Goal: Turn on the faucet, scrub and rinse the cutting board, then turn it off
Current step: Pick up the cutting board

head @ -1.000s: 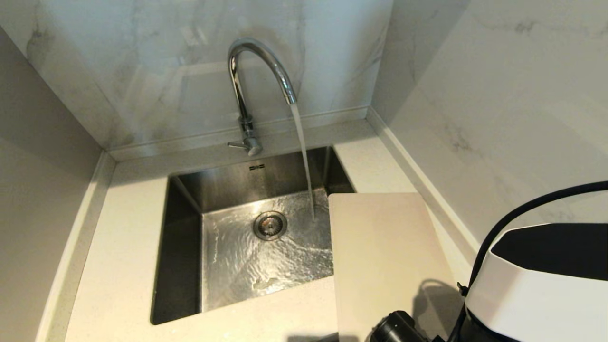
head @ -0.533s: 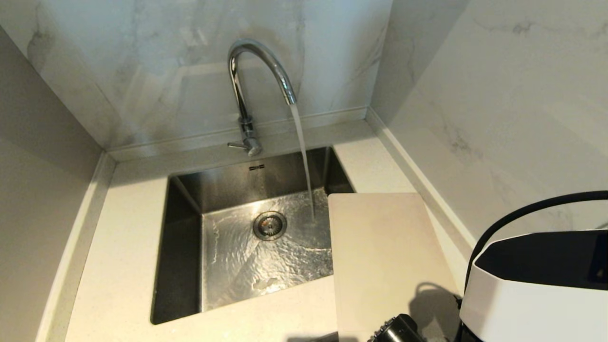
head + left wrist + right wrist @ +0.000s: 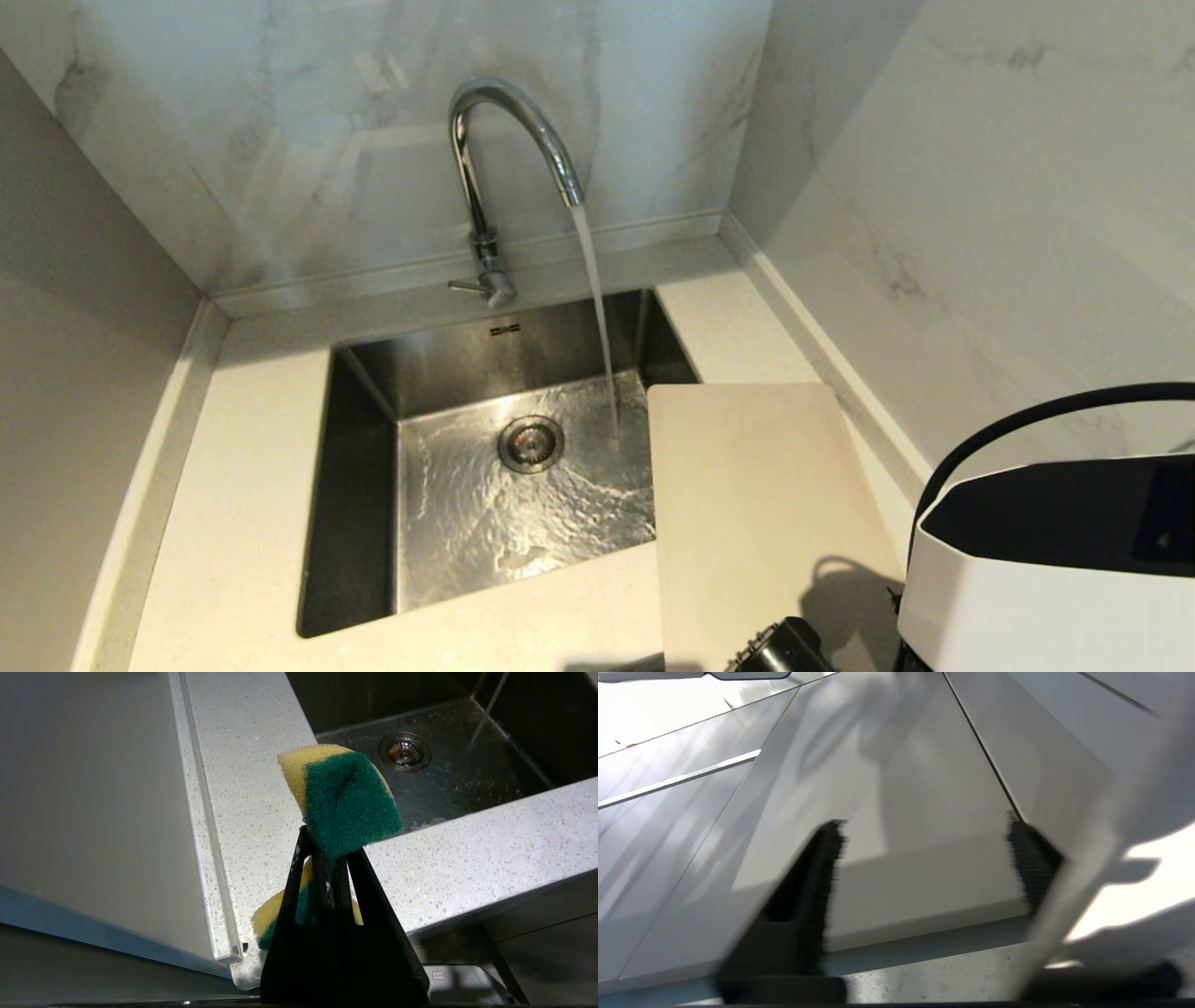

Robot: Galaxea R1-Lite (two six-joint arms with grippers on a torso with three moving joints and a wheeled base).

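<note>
The chrome faucet [image 3: 509,140] stands behind the sink with water streaming from its spout, its side lever [image 3: 467,287] sticking out at the base. The cream cutting board [image 3: 761,504] lies flat on the counter to the right of the sink, one long side overhanging the basin. My right gripper [image 3: 924,858] is open low over the board's near end [image 3: 924,891], its fingers wide apart. In the head view that arm's white housing [image 3: 1046,569], black cable and black wrist show. My left gripper [image 3: 327,849] is shut on a yellow-and-green sponge [image 3: 348,798], held off the counter's near left corner.
The steel sink [image 3: 364,485] holds a drain [image 3: 530,442] and rippling water. Marble walls close in behind and to the right, with a raised ledge [image 3: 822,355] along the right wall. The speckled counter [image 3: 233,485] runs to the left of the basin.
The right arm's white housing has dropped lower in the head view and its black wrist has slid toward the near edge. The board's far edge has shifted slightly nearer. Water keeps running.
</note>
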